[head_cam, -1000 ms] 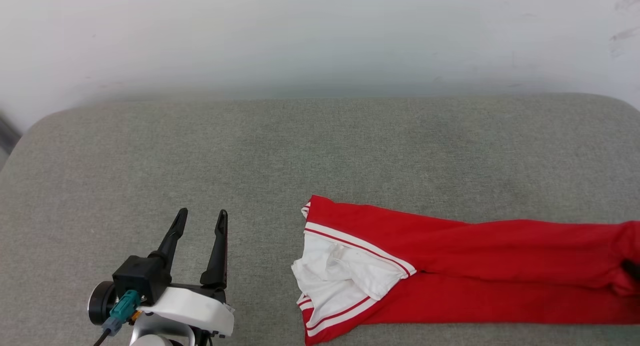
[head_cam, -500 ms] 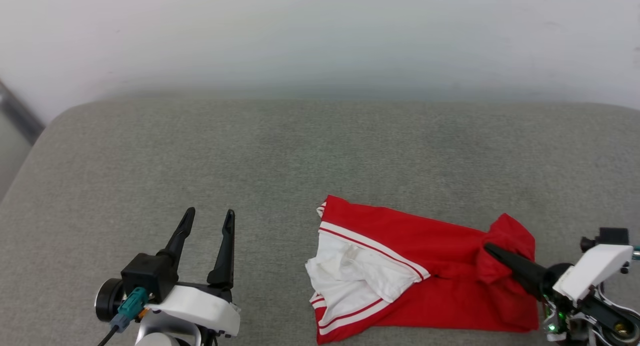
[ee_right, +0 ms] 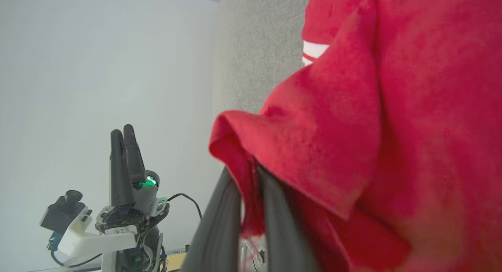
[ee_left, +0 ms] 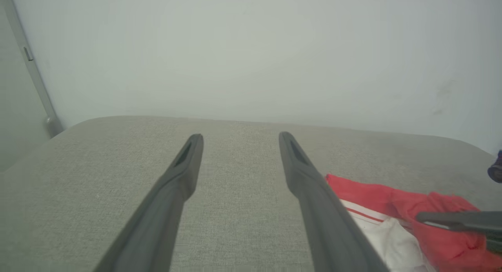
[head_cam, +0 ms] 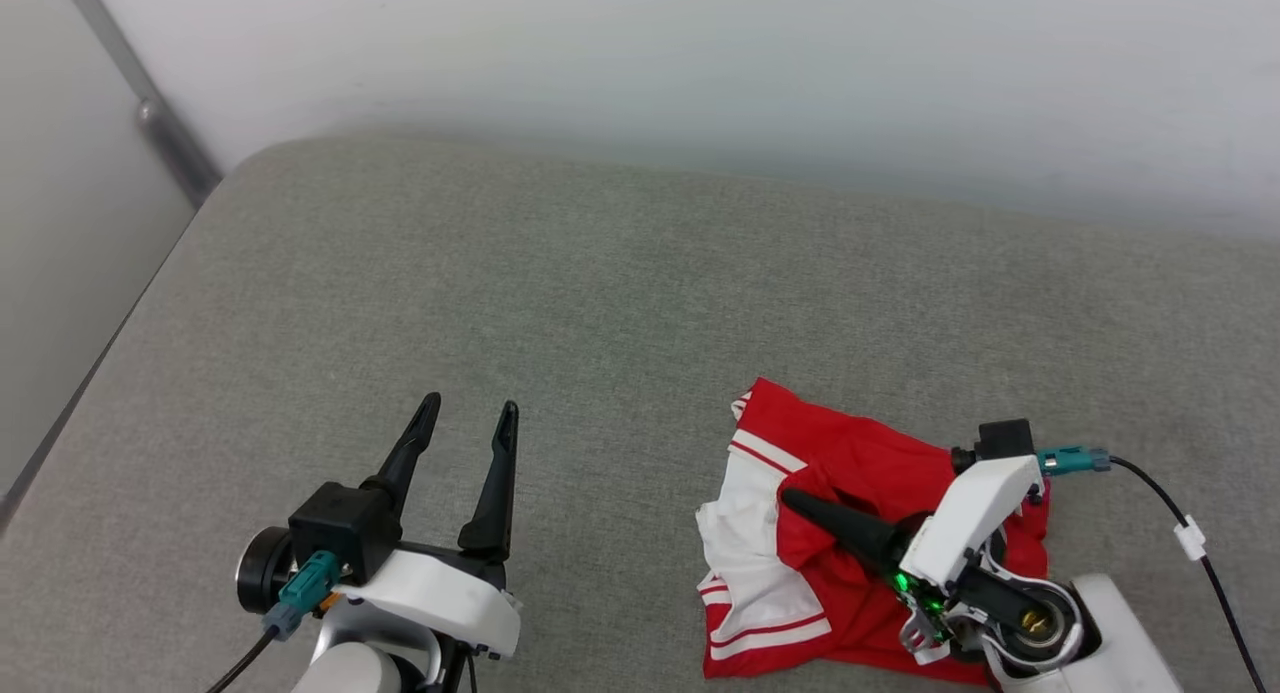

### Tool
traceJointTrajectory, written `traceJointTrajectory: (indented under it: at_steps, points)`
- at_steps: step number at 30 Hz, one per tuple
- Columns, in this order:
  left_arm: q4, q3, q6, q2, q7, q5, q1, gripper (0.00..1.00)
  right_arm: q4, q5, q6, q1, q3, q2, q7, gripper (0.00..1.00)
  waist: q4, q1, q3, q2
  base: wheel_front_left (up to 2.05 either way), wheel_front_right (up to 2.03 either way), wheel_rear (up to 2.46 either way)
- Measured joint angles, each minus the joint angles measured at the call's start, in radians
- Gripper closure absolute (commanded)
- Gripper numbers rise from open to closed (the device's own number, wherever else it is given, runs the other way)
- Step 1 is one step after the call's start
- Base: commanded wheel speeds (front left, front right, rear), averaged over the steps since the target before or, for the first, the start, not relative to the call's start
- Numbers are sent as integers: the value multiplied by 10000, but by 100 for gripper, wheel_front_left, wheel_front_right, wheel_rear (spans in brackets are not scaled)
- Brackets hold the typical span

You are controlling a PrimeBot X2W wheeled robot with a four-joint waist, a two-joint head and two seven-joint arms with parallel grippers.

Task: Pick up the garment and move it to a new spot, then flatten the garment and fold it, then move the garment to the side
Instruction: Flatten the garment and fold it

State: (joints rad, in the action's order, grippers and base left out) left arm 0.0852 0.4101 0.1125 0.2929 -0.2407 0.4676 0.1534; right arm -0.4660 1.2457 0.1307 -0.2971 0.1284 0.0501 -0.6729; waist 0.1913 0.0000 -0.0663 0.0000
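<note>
The garment [head_cam: 870,463], red with a white sleeve [head_cam: 745,533] and striped trim, lies bunched on the grey cushion at the lower right of the head view. My right gripper [head_cam: 792,496] points left over it and is shut on a fold of the red cloth. The right wrist view shows the garment [ee_right: 372,107] pinched between the two fingers of the right gripper [ee_right: 249,174]. My left gripper [head_cam: 470,408] stands open at the lower left, apart from the shirt, and holds nothing. In the left wrist view the left gripper [ee_left: 240,136] is spread wide, with the garment [ee_left: 372,195] at its right. The lettering is hidden.
The grey fabric cushion [head_cam: 600,273] stretches wide to the left and behind the shirt. Behind it rises a white wall [head_cam: 700,53], and a grey metal strip [head_cam: 150,113] runs down past the cushion's left edge. A black cable [head_cam: 1190,538] trails from the right wrist.
The right gripper has come into view and pulled the shirt's red end leftward, bunching the long garment into a short heap. The camera has shifted. The left gripper stays open.
</note>
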Motion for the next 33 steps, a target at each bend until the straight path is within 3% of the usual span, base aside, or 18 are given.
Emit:
traceJointTrajectory:
  at_steps: [2,4,5,6,10,13,18,24,28,33]
  points:
    - [50,21,-31,-23,-15,-2,7,0,-309,-265,0,-162,357,4,568,97,175,0,-78,0,0,0,0]
    - [88,17,-29,-61,-48,-17,15,0,-581,-734,0,-364,681,4,1005,63,297,0,-169,0,0,0,0]
    - [109,15,-29,-69,-54,-29,17,0,-698,-930,0,-431,834,13,1166,36,334,0,-210,0,0,0,0]
    - [128,12,-27,-69,-59,-31,21,0,-779,-1112,0,-494,1012,44,1302,0,359,0,-241,0,0,0,0]
    - [184,-46,-6,-61,-90,-31,20,0,-627,-1509,0,-827,1714,334,1547,0,284,0,-251,0,0,0,0]
    - [222,-81,35,-19,-102,-50,12,0,780,-3223,2,-1298,3785,1685,2084,0,-164,0,-118,0,0,0,0]
    - [232,-107,96,19,-102,-15,-9,0,1457,-4638,2,-1457,4500,2807,3101,0,-662,0,-43,0,0,0,0]
    - [297,-297,389,65,-94,25,-58,0,1538,-6146,2,-1007,3407,3463,4537,0,-1321,0,31,0,0,0,0]
    - [305,-414,518,61,-109,4,-63,0,1639,-7110,2,-314,1962,3676,5446,0,-1729,0,63,0,0,0,0]
    - [370,-723,711,111,-176,-33,-208,0,2449,-8391,0,697,-100,3283,6619,0,-2064,0,134,0,0,0,0]
